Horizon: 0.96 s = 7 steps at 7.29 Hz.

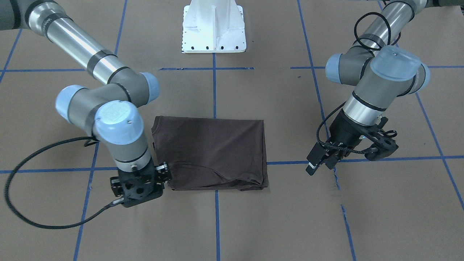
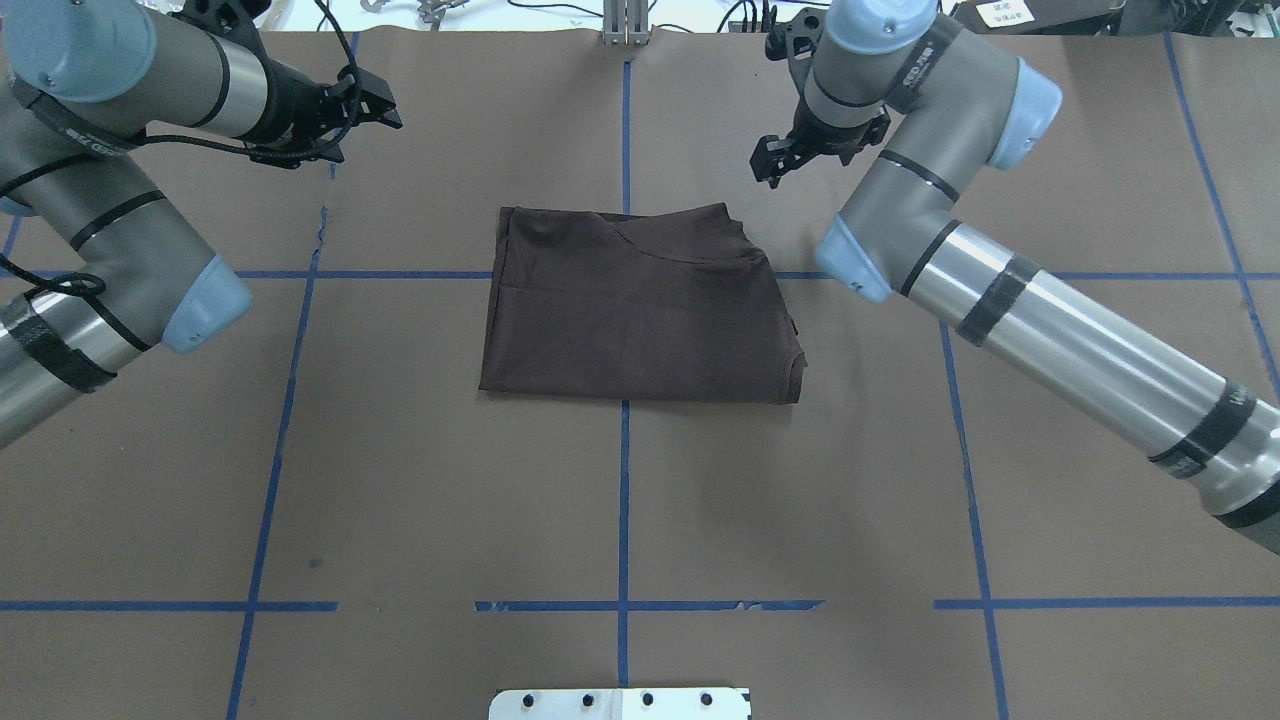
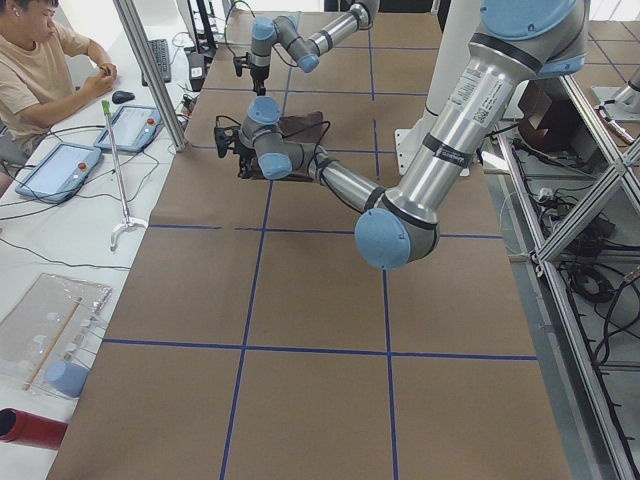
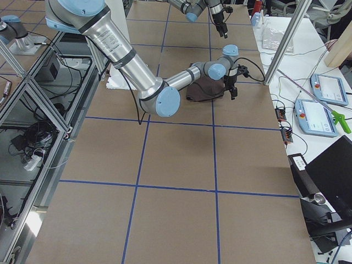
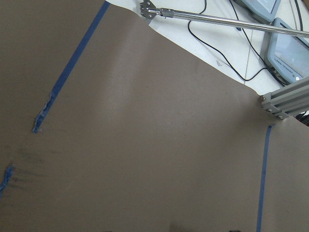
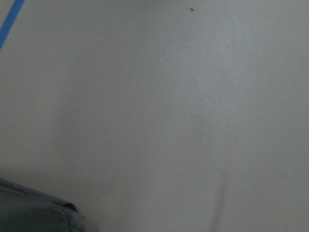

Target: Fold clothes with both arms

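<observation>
The dark brown T-shirt (image 2: 635, 310) is seen lying at the middle of the table, already brought down to a compact rectangle of several layers, with a curved hem showing across its top layer. It is not being held by anything. The right gripper (image 1: 165, 173) is poised just beside one corner of the shirt, on the operators' side, and no cloth is seen between its fingers; they are spread. The left gripper (image 2: 378, 103) is held well apart from the shirt, over bare table, with its fingers spread and nothing in them. A fold is judged to be complete, and the task is taken to be near its end. If another fold is wanted, both grippers would have to be brought to matching corners of one edge, and all the layers pinched together before being carried across. The table (image 2: 400, 480) is covered in brown paper marked with a grid of blue tape (image 2: 623, 500), torn in places; a white pedestal (image 1: 214, 29) is bolted at the robot's side. Beyond the table, a seated operator (image 3: 35, 60), control tablets (image 3: 65, 170) and an aluminium post (image 3: 150, 70) can be made out.
</observation>
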Each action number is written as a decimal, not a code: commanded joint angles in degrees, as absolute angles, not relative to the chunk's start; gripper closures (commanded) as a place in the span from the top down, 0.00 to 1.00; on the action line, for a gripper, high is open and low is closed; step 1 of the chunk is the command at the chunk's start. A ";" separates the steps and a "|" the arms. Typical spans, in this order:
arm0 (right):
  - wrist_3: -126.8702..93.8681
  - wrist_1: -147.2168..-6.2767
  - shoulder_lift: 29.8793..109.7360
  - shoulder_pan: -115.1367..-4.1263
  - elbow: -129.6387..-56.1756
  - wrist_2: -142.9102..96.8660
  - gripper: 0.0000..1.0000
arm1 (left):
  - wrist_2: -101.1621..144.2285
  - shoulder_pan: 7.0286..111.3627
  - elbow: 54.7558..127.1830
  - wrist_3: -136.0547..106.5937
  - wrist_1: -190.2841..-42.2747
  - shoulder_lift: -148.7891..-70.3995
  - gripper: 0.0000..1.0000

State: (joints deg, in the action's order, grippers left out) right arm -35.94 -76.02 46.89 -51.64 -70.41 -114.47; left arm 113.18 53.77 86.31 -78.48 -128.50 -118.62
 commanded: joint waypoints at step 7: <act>-16.13 -76.82 81.45 -80.57 -84.64 -128.40 1.00 | 131.90 79.42 80.85 -4.92 -117.13 -105.91 1.00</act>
State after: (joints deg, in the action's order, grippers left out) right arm -22.46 -76.78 77.61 -77.01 -84.22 -127.85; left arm 128.70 75.11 80.63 -14.74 -123.42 -106.81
